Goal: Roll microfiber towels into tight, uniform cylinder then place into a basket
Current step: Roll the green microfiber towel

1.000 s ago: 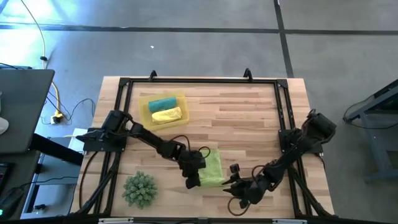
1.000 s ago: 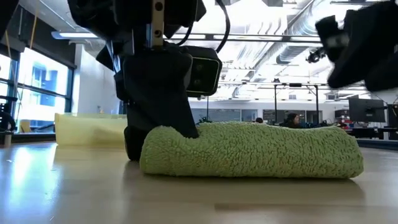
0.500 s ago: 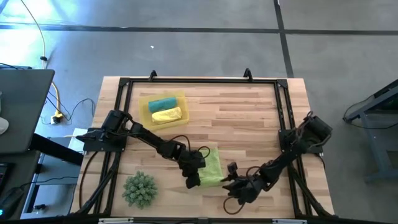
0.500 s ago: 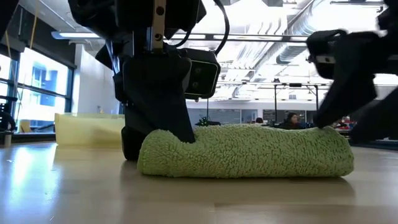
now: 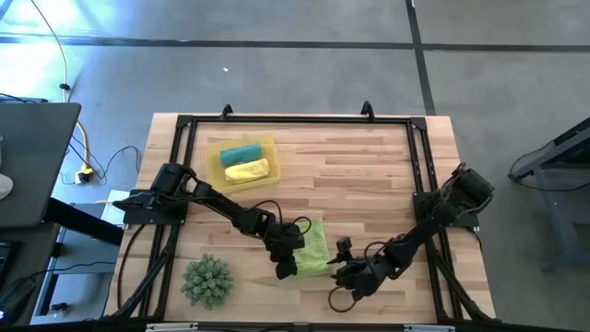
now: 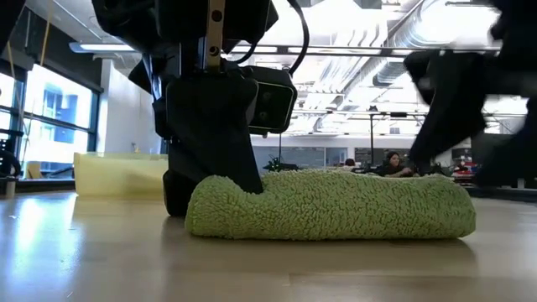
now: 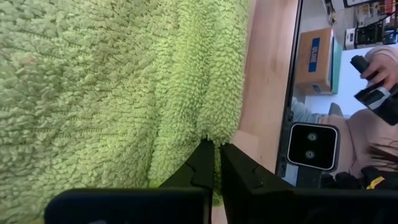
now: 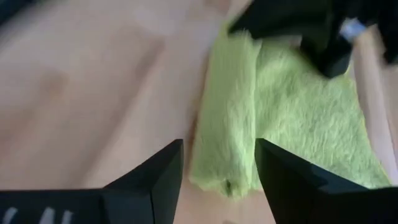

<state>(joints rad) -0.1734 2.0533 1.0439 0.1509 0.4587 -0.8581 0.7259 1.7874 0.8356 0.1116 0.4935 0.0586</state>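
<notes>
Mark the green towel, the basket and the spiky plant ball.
green towel (image 6: 336, 205): low view, middle of roll
basket (image 5: 214, 150): high view, far left rim
spiky plant ball (image 5: 207, 280): high view, centre

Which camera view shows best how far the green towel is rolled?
The right wrist view: the green towel shows one rolled edge and a flat part. The high view has grippers over it, the low view shows only its side, the left wrist view only pile.

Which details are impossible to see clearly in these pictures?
- Low view: the basket is partly behind the left gripper, and its contents are not visible.
- High view: the left gripper covers one end of the lime towel.
- Right wrist view: blurred, so the roll's end is unclear beyond the right gripper.
- Left wrist view: the person at the edge is cut off.
</notes>
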